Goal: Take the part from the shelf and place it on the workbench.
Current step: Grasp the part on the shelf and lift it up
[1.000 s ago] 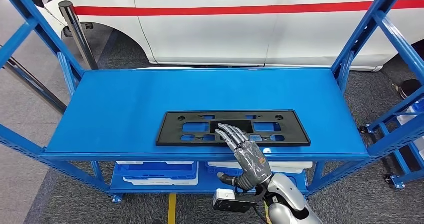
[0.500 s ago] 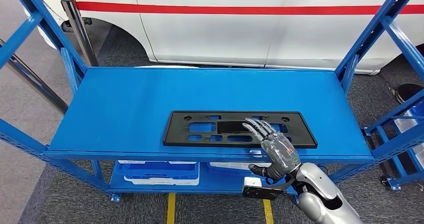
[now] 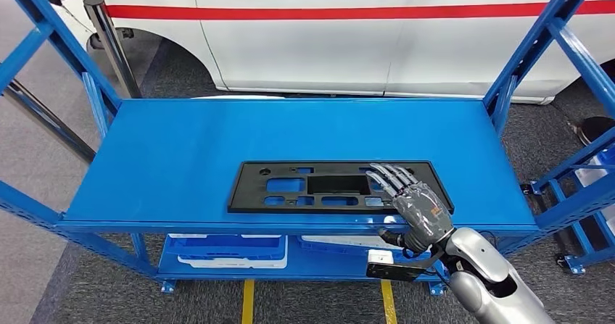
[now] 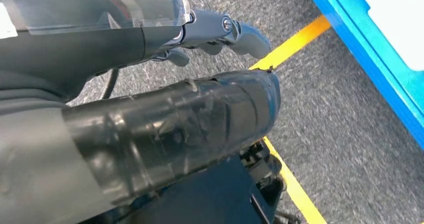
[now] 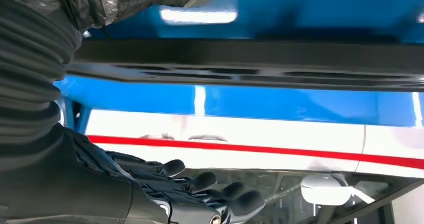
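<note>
Near the shelf's [image 3: 181, 157] front edge, right hand [image 3: 417, 206] overlaps the part [image 3: 290, 186].

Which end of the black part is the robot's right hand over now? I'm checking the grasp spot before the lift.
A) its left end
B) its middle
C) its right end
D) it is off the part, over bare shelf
C: in the head view the right hand reaches over the right end of the black part on the blue shelf.

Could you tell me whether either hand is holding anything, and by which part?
Nothing is held: the right hand hovers open-fingered over the black part's right end.
</note>
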`<state>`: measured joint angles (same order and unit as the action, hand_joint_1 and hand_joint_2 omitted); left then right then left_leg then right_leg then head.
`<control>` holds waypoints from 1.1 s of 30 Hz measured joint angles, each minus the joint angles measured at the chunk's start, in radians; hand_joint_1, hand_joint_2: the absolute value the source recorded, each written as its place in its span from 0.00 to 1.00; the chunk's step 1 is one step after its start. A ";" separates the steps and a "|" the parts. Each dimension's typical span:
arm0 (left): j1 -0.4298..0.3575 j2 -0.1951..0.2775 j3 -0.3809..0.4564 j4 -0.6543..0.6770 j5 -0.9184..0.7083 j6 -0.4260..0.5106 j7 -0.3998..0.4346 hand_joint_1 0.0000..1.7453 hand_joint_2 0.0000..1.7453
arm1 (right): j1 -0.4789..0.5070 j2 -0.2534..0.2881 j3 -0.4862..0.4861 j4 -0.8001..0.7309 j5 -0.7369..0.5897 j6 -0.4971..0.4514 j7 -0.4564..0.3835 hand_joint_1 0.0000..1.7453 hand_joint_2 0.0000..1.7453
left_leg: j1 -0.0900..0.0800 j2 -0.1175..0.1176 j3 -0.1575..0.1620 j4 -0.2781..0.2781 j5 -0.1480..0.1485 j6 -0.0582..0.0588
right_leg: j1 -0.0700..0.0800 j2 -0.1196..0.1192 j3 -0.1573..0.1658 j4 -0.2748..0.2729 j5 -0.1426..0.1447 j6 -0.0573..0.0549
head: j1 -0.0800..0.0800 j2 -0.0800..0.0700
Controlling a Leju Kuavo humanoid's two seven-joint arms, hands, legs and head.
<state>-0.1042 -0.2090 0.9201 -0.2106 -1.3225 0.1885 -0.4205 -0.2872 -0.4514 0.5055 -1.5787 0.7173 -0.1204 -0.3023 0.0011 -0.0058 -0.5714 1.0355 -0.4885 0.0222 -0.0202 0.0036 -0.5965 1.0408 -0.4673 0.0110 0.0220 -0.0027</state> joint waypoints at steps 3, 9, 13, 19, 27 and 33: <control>0.000 0.000 -0.002 0.000 0.000 0.000 0.000 0.00 0.00 | -0.003 -0.008 -0.007 -0.016 0.005 -0.010 0.007 0.00 1.00 | 0.003 0.001 -0.058 0.134 -0.075 -0.011 | 0.000 -0.003 0.003 -0.003 0.001 -0.014 | 0.000 0.000; 0.003 0.000 -0.006 0.000 -0.001 -0.003 0.000 0.00 0.00 | -0.001 -0.031 -0.024 -0.026 0.021 -0.010 0.025 0.00 1.00 | 0.002 0.000 -0.069 0.128 -0.015 0.003 | 0.007 -0.003 0.011 -0.002 -0.005 -0.019 | 0.000 0.000; -0.002 0.000 -0.010 0.000 -0.005 -0.005 0.001 0.00 0.00 | -0.003 -0.054 -0.034 -0.019 0.038 0.006 0.033 0.00 1.00 | -0.006 -0.001 -0.012 -0.002 0.019 0.014 | 0.010 -0.002 0.009 -0.002 -0.005 -0.003 | 0.000 0.000; -0.007 0.000 -0.021 0.000 -0.014 -0.016 0.005 0.00 0.00 | -0.036 -0.072 -0.033 0.017 0.028 0.058 0.013 0.00 1.00 | -0.002 0.003 -0.003 -0.028 0.035 0.039 | 0.003 -0.003 -0.077 0.182 -0.107 0.020 | 0.001 0.000; -0.012 -0.001 -0.034 0.000 -0.030 -0.022 0.019 0.00 0.00 | -0.118 -0.071 0.008 0.072 -0.060 0.185 -0.041 0.00 1.00 | -0.007 0.000 -0.011 -0.005 0.022 0.022 | -0.001 -0.002 -0.007 0.009 0.004 0.021 | 0.001 0.000; -0.019 -0.002 -0.049 0.000 -0.040 -0.029 0.026 0.00 0.00 | -0.201 -0.015 0.069 0.131 -0.097 0.215 -0.060 0.00 1.00 | -0.003 0.000 -0.061 0.101 -0.044 -0.006 | -0.002 -0.003 -0.008 -0.002 0.010 -0.013 | 0.000 0.000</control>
<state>-0.1236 -0.2108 0.8714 -0.2106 -1.3626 0.1591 -0.3943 -0.4881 -0.4661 0.5745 -1.4480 0.6207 0.0949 -0.3622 -0.0017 -0.0059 -0.6320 1.1370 -0.5327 0.0163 -0.0221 0.0007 -0.6041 1.0388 -0.4569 -0.0018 0.0218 -0.0027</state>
